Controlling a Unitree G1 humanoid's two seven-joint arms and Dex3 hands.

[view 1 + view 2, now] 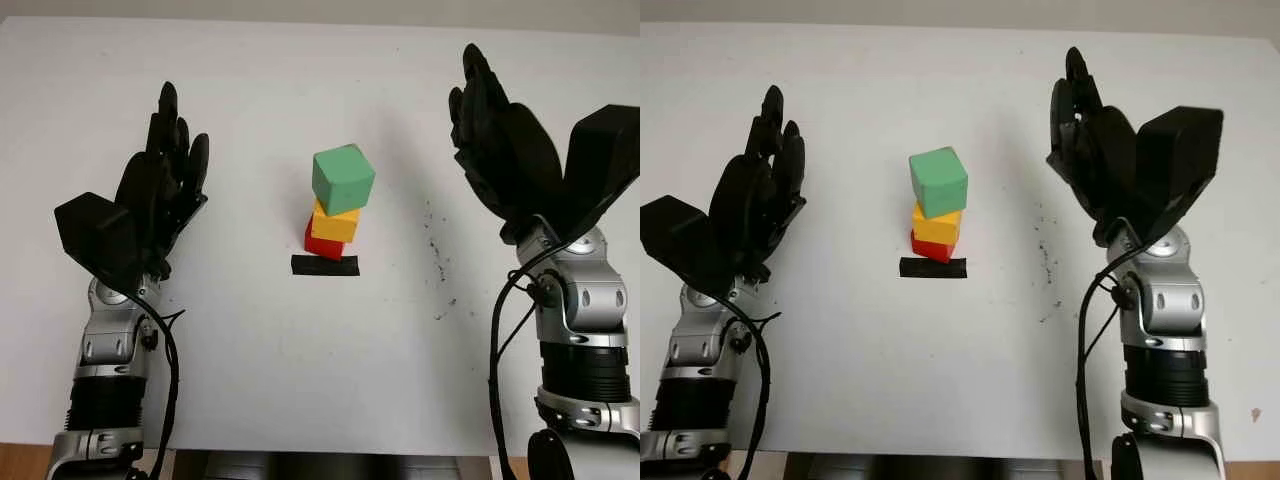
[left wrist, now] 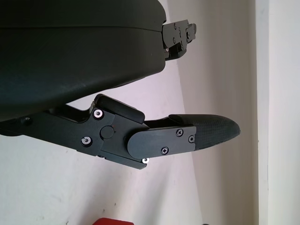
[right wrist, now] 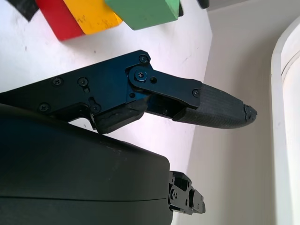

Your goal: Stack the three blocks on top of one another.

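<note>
Blocks stand stacked mid-worktop point(image 1: 250, 360): green block point(image 1: 344, 177) on yellow block point(image 1: 336, 222) on red block point(image 1: 322, 242), behind a black strip point(image 1: 324, 265). Your left hand point(image 1: 160, 185) and right hand point(image 1: 495, 140) are raised, open, well apart from it. Your right wrist view shows all three blocks' sides.

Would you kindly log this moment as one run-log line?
stack: green block on yellow block on red block | left hand: open, left of stack | right hand: open, right of stack
</note>
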